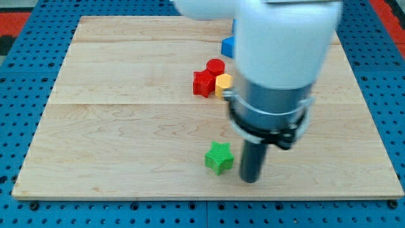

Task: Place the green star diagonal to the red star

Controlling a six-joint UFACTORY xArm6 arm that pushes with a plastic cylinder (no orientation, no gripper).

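Observation:
The green star (219,158) lies near the view's bottom, a little right of centre. My tip (250,180) stands just to its right and slightly below, a small gap away from it. The red star (204,83) lies well above the green star, near the board's middle. It touches a red round block (216,66) at its upper right and a yellow block (223,83) at its right; the arm partly covers the yellow block.
A blue block (228,45) shows above the red cluster, half hidden behind the arm. The arm's white and grey body (278,69) covers the board's upper right. The wooden board (126,126) lies on a blue perforated surface.

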